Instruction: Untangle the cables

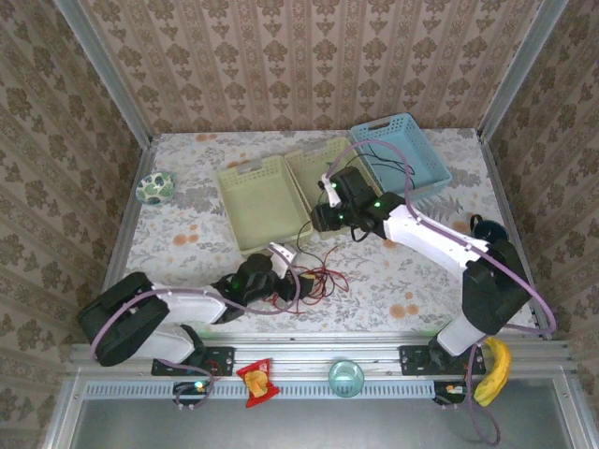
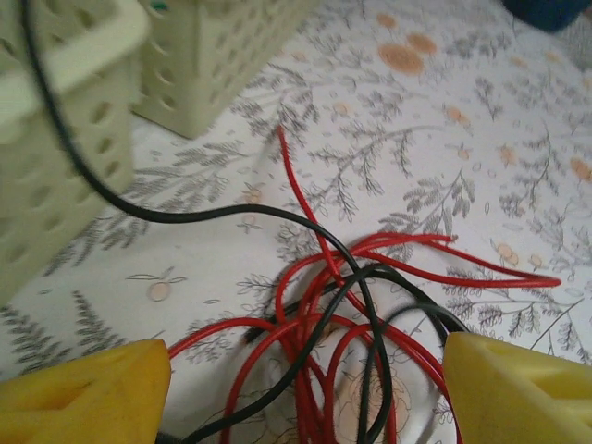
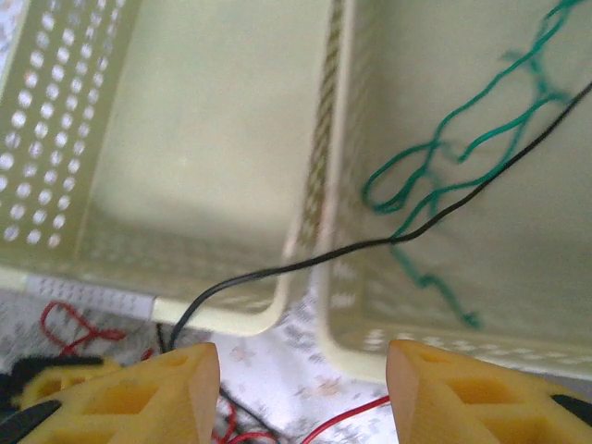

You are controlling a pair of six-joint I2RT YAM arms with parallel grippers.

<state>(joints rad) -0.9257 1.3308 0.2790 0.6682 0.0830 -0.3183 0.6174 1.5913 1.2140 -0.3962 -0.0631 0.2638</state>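
Two pale yellow-green perforated plastic baskets are parked mid-frame in the top view, with a light blue plastic basket at the upper right. A thin green cable is bunched inside the basket at the right of the right wrist view. A thin black cable is draped across both rims, down toward the tangled red cable on the floral tabletop. The left gripper is spread wide around that tangle, nothing pinched. The right gripper is held open too, nothing gripped.

Two pale green baskets stand side by side, a blue basket beside them, a patterned bowl well left
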